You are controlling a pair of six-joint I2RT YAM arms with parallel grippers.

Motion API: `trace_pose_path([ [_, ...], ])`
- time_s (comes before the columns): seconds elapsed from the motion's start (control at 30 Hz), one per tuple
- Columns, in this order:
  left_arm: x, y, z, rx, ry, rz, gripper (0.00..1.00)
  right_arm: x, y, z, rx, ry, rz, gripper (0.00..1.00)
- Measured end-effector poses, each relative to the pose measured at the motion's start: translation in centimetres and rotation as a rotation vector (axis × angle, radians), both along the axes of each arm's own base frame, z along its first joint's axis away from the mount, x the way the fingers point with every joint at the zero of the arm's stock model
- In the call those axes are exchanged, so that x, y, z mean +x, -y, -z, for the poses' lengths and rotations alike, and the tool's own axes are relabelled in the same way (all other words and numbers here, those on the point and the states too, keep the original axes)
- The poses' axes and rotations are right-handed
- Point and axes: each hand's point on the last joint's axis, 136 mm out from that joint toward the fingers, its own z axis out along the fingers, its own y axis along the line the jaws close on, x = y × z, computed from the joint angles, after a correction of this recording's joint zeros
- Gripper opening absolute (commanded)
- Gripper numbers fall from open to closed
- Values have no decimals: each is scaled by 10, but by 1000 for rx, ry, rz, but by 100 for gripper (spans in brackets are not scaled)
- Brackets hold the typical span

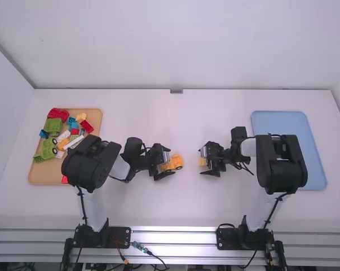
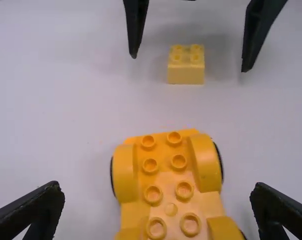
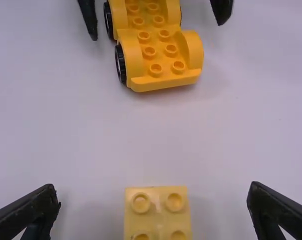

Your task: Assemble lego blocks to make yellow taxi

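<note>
Near the table's middle, my left gripper (image 1: 165, 164) stands around the orange-yellow wheeled base (image 1: 174, 163), its fingers apart. In the left wrist view the studded base (image 2: 166, 185) lies between the two tips of the left gripper (image 2: 158, 197), touching neither. To its right on the table, my right gripper (image 1: 206, 161) is around a small pale yellow block (image 1: 202, 161). The right wrist view shows that 2-by-2 block (image 3: 157, 212) between the spread tips of the right gripper (image 3: 153, 197), with gaps on both sides.
A tan tray (image 1: 39, 178) at the left holds several loose pieces in green, red, blue, white and yellow. On the right lies a blue tray (image 1: 279, 121), partly behind the right arm. The two grippers face each other across a short stretch of table.
</note>
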Motion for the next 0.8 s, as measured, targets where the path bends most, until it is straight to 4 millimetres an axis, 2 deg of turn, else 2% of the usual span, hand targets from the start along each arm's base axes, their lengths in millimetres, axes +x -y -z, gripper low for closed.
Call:
trace_pose_path([
  [0.23, -14, -5, -2, -15, 55, -6, 99, 0, 0, 0, -1, -1, 1, 99],
  [0.37, -15, -7, 3, -20, -26, -46, 99, 0, 0, 0, -2, 0, 0, 99],
  [0.5, -10, -6, 15, 6, -178, -58, 99, 0, 0, 0, -2, -2, 0, 99],
  [0.8, 11, 2, 10, 26, -276, -46, 99, -1, 0, 0, -1, -7, 1, 99],
])
